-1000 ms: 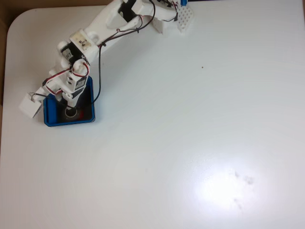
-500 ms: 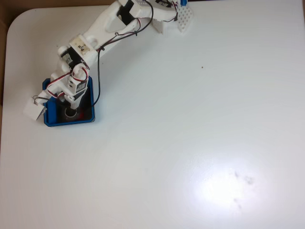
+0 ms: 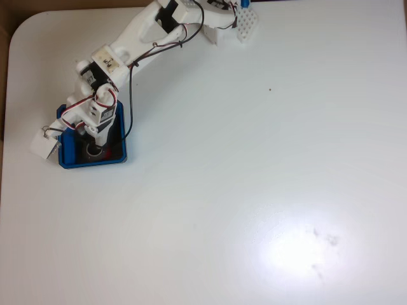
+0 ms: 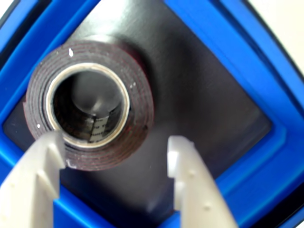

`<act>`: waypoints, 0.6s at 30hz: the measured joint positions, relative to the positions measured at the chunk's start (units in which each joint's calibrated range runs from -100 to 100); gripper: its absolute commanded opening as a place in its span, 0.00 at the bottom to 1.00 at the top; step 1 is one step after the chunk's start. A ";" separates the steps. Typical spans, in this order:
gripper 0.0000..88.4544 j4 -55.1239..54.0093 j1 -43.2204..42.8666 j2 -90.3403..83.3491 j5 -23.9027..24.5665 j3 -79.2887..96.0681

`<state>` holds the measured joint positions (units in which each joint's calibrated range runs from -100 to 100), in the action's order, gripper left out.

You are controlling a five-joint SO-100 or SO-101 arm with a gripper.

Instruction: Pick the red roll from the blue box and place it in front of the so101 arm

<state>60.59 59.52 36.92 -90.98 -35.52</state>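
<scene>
Hovering low over the blue box [image 4: 247, 71], the gripper [image 4: 115, 152] has its fingers part open with nothing between them yet; we see the red roll [image 4: 88, 104] lying flat on the box's black floor, close to one inner corner, its lower rim reaching between the two white fingertips [image 4: 183, 156] but not touched by either as far as we can tell. In the fixed view the so101 arm [image 3: 121, 54] reaches from the table's top edge down to the blue box [image 3: 92, 164], which sits near the table's left edge; the red roll [image 3: 107, 152] is partly hidden under the wrist there. We judge the roll light, stiff and ring-shaped, with a hard pale core and smooth tape sides, maybe a bit slippery; best hold looks like pinching across the outer diameter, or one finger in the centre hole and one outside. The near wall leaves little room on that side. The table [image 3: 267, 190] is plain glossy white with glare, brown floor or board at the left corner.
</scene>
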 measured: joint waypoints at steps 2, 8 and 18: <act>0.23 -2.13 0.79 0.00 -0.08 0.00; 0.23 -3.28 1.88 0.00 0.00 0.00; 0.23 -3.28 1.78 0.00 0.00 0.00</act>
<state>57.31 61.31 36.92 -90.98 -35.52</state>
